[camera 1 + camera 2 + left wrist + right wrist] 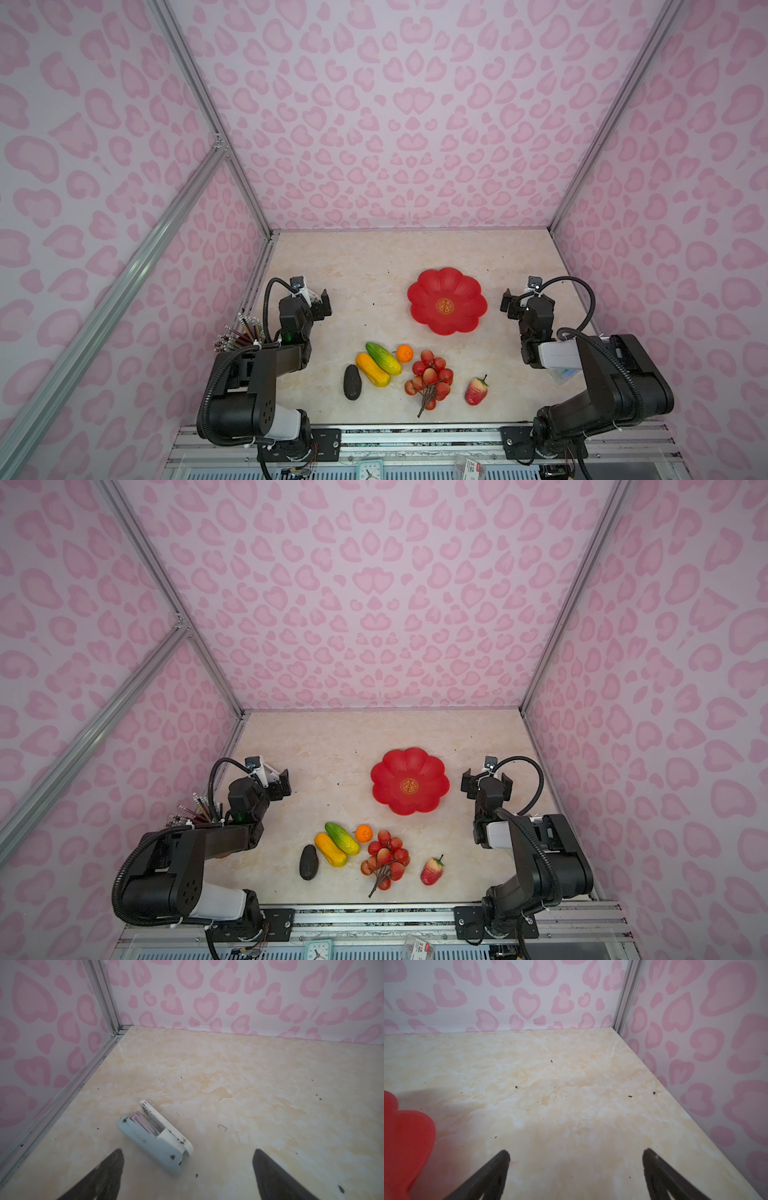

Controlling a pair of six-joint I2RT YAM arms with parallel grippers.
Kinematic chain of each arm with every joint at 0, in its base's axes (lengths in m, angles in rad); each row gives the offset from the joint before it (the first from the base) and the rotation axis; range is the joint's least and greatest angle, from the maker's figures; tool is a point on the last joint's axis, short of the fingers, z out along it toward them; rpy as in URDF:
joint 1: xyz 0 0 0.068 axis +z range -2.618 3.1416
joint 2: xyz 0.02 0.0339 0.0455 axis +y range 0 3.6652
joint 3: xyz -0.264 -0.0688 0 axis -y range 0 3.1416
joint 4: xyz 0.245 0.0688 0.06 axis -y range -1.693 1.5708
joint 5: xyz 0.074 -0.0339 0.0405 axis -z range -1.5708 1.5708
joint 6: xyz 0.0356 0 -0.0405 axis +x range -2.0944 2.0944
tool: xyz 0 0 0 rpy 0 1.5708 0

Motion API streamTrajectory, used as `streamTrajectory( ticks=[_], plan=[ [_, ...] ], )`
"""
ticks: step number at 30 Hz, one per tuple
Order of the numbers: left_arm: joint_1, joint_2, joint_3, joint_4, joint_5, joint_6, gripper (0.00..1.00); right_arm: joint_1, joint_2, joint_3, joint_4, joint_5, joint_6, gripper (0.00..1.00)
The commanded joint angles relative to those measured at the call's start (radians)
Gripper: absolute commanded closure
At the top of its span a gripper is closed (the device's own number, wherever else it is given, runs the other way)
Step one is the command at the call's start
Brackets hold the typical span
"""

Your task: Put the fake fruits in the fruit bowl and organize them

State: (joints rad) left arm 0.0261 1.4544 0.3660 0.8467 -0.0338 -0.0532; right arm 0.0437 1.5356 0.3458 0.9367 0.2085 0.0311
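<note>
The fruit bowl (428,291), a shallow red flower-shaped dish with a gold emblem, sits empty at mid right of the table in both top views. Its rim (406,1136) shows at the edge of the right wrist view. The fake fruits lie near the front edge: a dark avocado (352,382), a yellow-orange mango (372,370), a green-yellow mango (383,358), a small orange (404,353), a bunch of red berries (430,378) and a strawberry (476,390). My left gripper (318,305) (188,1159) hangs open at the left, well behind the fruits. My right gripper (517,305) (576,1152) is open just right of the bowl.
A pale blue and white stapler (153,1138) lies on the table just ahead of my left gripper, with a loose staple (222,1126) beside it. Coloured pencils (241,336) stand in a cup by the left wall. Pink patterned walls close in three sides.
</note>
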Motion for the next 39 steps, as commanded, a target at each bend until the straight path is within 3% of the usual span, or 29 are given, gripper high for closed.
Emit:
streamTrajectory(
  ticks=[1, 5, 7, 9, 11, 14, 17, 20, 22, 24, 28, 35, 39],
  plan=[
    [0.001, 0.004, 0.004, 0.048, 0.001, 0.001, 0.03, 0.000, 0.000, 0.001, 0.017, 0.001, -0.003, 0.00],
    [0.001, -0.003, -0.002, 0.059, -0.004, 0.000, 0.03, 0.004, -0.008, -0.006, 0.034, -0.004, -0.009, 0.00],
    [0.001, -0.047, 0.057, -0.089, -0.053, -0.021, 0.03, 0.010, -0.033, -0.003, 0.021, 0.003, -0.018, 0.00],
    [0.001, -0.090, 0.134, -0.264, -0.094, -0.054, 0.03, 0.019, -0.092, 0.041, -0.122, 0.046, -0.007, 0.00],
    [0.000, -0.148, 0.131, -0.300, -0.080, -0.072, 0.03, 0.028, -0.176, 0.114, -0.355, 0.058, 0.028, 0.00],
    [0.000, -0.237, 0.116, -0.335, -0.066, -0.141, 0.03, 0.023, -0.286, 0.199, -0.598, 0.061, 0.255, 0.02],
    [0.001, -0.245, 0.218, -0.490, -0.095, -0.223, 0.03, -0.024, -0.357, 0.214, -0.698, -0.177, 0.344, 0.02],
    [0.003, -0.267, 0.320, -0.649, -0.146, -0.378, 0.03, -0.022, -0.430, 0.211, -0.797, -0.257, 0.412, 0.10],
    [0.005, -0.293, 0.362, -0.729, -0.064, -0.405, 0.03, 0.006, -0.478, 0.246, -0.961, -0.248, 0.458, 0.13],
    [0.005, -0.319, 0.380, -0.749, 0.044, -0.426, 0.02, 0.083, -0.531, 0.287, -1.161, -0.164, 0.479, 0.14],
    [0.005, -0.350, 0.392, -0.807, 0.123, -0.463, 0.00, 0.269, -0.631, 0.297, -1.428, -0.010, 0.553, 0.16],
    [0.005, -0.419, 0.328, -0.870, 0.180, -0.510, 0.01, 0.602, -0.796, 0.144, -1.640, 0.094, 0.907, 0.20],
    [0.005, -0.450, 0.308, -0.884, 0.203, -0.511, 0.01, 0.768, -0.824, 0.104, -1.672, 0.121, 1.056, 0.21]
  ],
)
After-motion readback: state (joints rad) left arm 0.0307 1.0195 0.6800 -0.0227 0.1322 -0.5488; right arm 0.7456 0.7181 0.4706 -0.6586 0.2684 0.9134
